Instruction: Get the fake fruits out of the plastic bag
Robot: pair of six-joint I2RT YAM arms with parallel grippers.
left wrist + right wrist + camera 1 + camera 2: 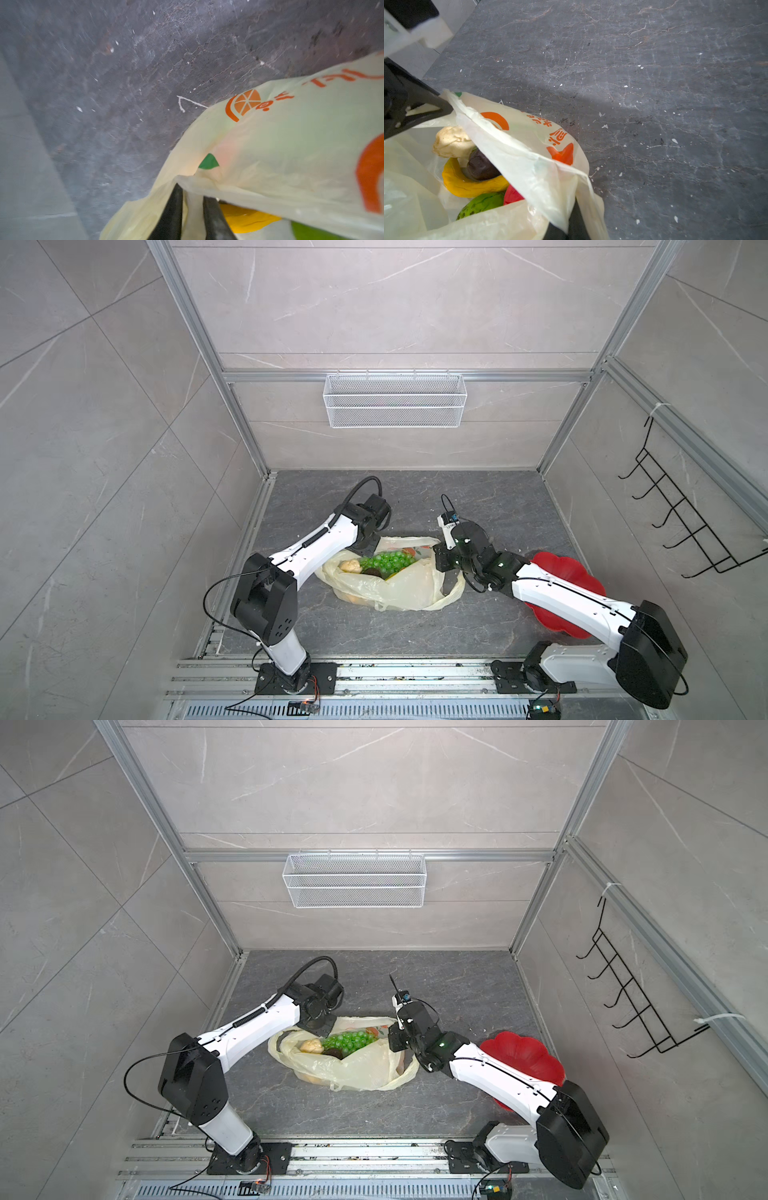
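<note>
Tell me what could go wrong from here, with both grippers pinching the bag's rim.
The left gripper and right gripper both pinch the thin plastic bag; pulling apart could tear the film or make it slip out. With both occupied, neither is free to pick fruit, and releasing one may collapse the mouth over the grape bunch and banana.

Fake fruits [384, 562] inside plastic bag [409, 593]

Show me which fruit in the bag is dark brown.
The bumpy ball lying against the yellow banana, next to the cream piece; the other fruits are green, red, yellow or cream.
</note>
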